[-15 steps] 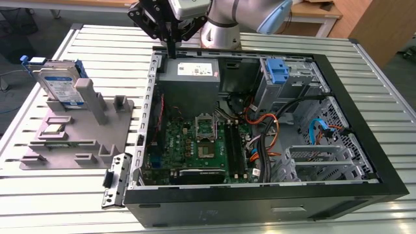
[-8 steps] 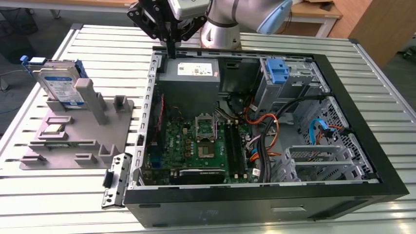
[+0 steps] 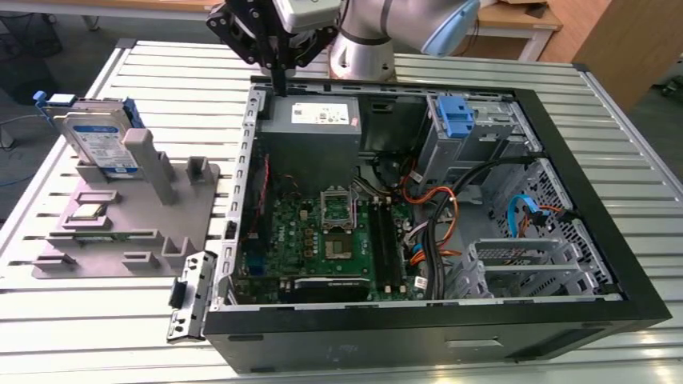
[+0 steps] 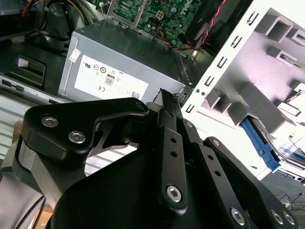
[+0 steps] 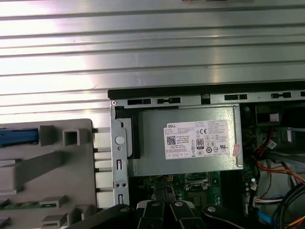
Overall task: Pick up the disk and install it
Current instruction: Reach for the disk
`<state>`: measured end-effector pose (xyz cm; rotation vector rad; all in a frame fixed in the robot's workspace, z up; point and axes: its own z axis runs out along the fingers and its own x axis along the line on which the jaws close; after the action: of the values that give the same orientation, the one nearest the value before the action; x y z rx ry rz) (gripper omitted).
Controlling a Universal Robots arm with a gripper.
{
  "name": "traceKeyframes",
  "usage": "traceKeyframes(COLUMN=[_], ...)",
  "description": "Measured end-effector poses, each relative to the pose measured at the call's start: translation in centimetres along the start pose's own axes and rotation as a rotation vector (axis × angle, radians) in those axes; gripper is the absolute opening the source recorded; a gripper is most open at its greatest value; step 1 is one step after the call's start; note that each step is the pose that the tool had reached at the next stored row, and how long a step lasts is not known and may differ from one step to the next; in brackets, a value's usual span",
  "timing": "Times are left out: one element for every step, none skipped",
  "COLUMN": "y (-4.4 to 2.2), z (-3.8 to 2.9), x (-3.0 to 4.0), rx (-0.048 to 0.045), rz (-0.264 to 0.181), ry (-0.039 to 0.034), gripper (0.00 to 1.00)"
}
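Note:
The disk [image 3: 98, 138] stands upright in a slot at the far end of the grey fixture [image 3: 139, 220], on the exterior view's left; it is silver with a white-and-blue label and blue rails. One blue rail of the disk [image 5: 17, 136] shows in the first wrist view, and its blue edge [image 4: 260, 146] in the second wrist view. My gripper [image 3: 281, 90] hangs over the far left corner of the open computer case [image 3: 427, 336], to the right of the disk and apart from it. Its black fingers [image 4: 165, 102] are shut together with nothing between them.
A grey power-supply box [image 3: 310, 117] with a white sticker sits just under the gripper inside the case. A blue latch [image 3: 456, 117] stands on the drive cage at the far right. Motherboard [image 3: 320, 232] and cables fill the case floor. Everything rests on a ribbed metal table [image 3: 128, 328].

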<state>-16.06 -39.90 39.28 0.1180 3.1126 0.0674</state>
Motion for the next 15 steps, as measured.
traceKeyframes(y=[-0.01,-0.02,-0.03,-0.04,-0.05,-0.06,-0.06,-0.06,-0.07,-0.07,-0.07,-0.07,-0.08,-0.08,-0.08], z=[0.01,0.00,0.01,0.00,0.00,0.00,0.00,0.00,-0.01,0.00,0.00,0.00,-0.01,-0.01,0.00], x=[0.13,0.28,0.44,0.61,0.76,0.85,0.89,0.93,0.96,0.99,1.00,1.01,1.04,1.04,1.05], rx=[-0.0002,-0.0001,-0.0002,-0.0002,-0.0002,-0.0002,-0.0003,-0.0002,-0.0001,-0.0002,-0.0003,-0.0002,-0.0002,-0.0002,-0.0002], rz=[0.000,0.000,0.000,0.000,0.000,0.000,0.000,0.000,0.000,0.000,0.000,0.000,0.000,0.000,0.000], ry=[-0.0001,-0.0001,-0.0001,-0.0001,-0.0001,-0.0001,-0.0002,-0.0001,-0.0001,-0.0001,-0.0002,-0.0001,-0.0001,-0.0001,-0.0001], gripper=[0.10,0.10,0.10,0.10,0.10,0.10,0.10,0.10,0.10,0.10,0.10,0.10,0.10,0.10,0.10])
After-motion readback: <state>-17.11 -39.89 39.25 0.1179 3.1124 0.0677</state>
